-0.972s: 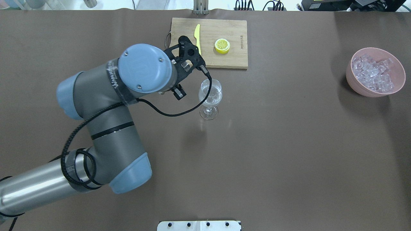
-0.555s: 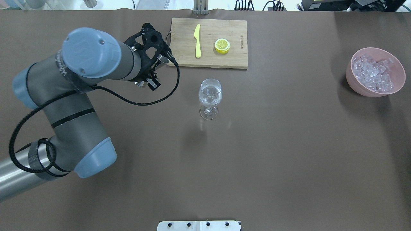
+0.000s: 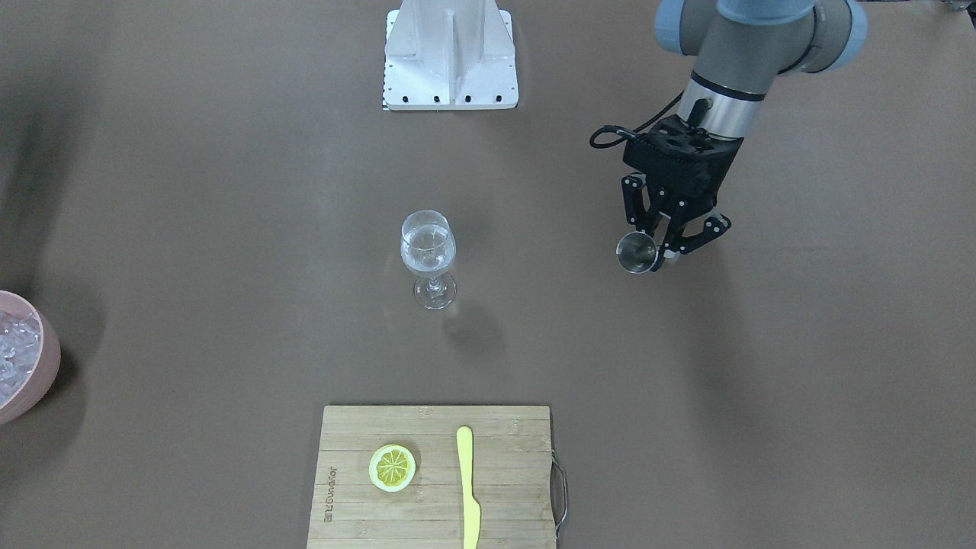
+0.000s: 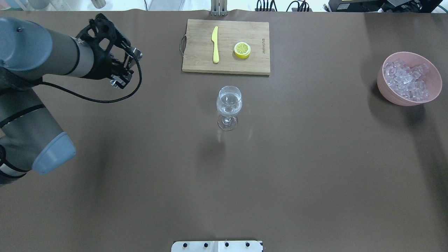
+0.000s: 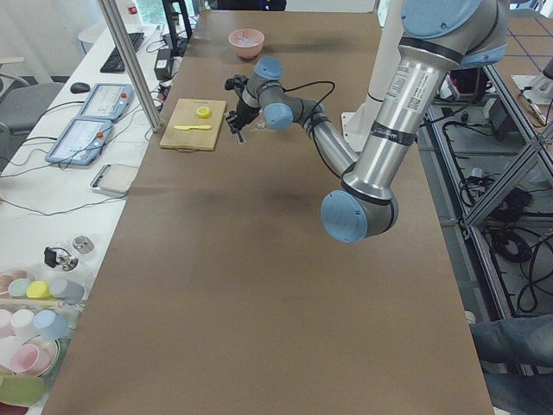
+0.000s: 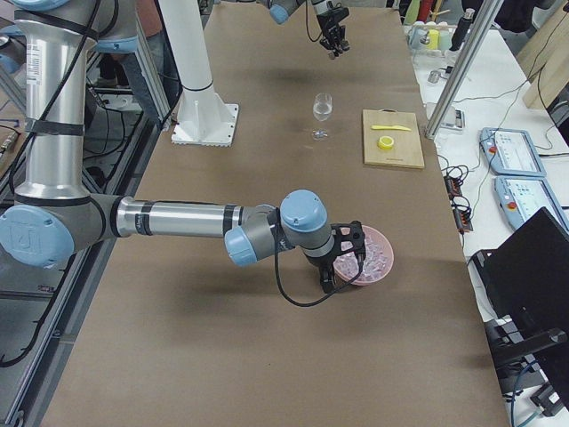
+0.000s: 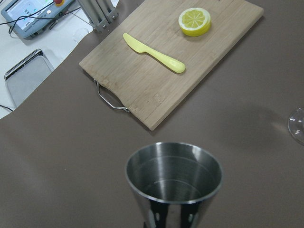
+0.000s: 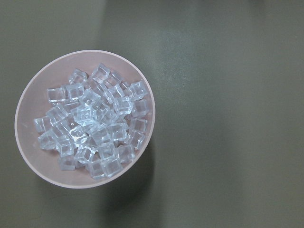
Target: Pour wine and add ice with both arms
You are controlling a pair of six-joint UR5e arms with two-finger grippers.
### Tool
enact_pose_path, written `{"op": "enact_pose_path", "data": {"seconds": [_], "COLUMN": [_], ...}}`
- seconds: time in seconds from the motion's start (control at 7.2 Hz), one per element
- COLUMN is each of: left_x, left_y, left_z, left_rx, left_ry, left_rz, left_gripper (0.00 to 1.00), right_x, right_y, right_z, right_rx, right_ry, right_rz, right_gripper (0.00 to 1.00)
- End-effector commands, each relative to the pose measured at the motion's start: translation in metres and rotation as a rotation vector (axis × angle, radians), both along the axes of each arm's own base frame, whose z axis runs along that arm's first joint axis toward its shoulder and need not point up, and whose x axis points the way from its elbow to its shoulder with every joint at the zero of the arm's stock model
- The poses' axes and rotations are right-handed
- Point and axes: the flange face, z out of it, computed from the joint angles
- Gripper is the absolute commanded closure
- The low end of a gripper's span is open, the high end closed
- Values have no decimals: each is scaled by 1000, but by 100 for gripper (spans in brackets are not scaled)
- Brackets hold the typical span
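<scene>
My left gripper (image 3: 659, 248) is shut on a small steel jigger (image 3: 636, 253), held mouth-up above the table's left side (image 4: 137, 53). The left wrist view shows the jigger (image 7: 174, 180) close up. A clear stemmed glass (image 4: 229, 105) stands mid-table with wine (image 4: 229, 109) in its bowl. Ice (image 4: 406, 81) fills a pink bowl (image 4: 382, 85) at the far right. The right gripper (image 6: 343, 263) shows only in the exterior right view, hanging by that bowl (image 6: 380, 258), and it is open. The right wrist view looks straight down on the ice (image 8: 92, 124), with no fingers in it.
A wooden cutting board (image 4: 245, 64) lies behind the glass with a yellow knife (image 4: 215, 44) and a lemon slice (image 4: 242, 49) on it. The white pedestal (image 3: 451, 57) stands at the robot's side of the table. Brown tabletop lies between the glass and the bowl.
The left arm has swung away from the glass to the table's left, carrying the jigger with it. The glass, board and bowl have not moved.
</scene>
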Motion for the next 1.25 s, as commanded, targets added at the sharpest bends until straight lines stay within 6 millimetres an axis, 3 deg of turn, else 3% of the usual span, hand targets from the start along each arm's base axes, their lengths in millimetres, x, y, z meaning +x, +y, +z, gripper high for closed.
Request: {"op": "enact_pose_path", "data": {"seconds": [0.0,0.56,0.97,1.11], "left_x": [-37,-60,-73,-78], "left_y": [17,44,44,47], "left_z": [72,175,280,307], "left_rx": [-18,25,96,113], "left_ry": [111,443,540,548], "left_rz": [-61,-117,-231,-259], "left_gripper": [100,100,100,100], "right_x": [-15,-18,-18,-18], "right_y": [-22,-22,-22,-21], "right_z": [-14,-16,-16,-15], "right_rx": [-35,-38,-35,-37], "right_ry": [15,15,15,16], "right_rz": [-20,-14,-12,-14], "right_gripper": [0,0,0,0]}}
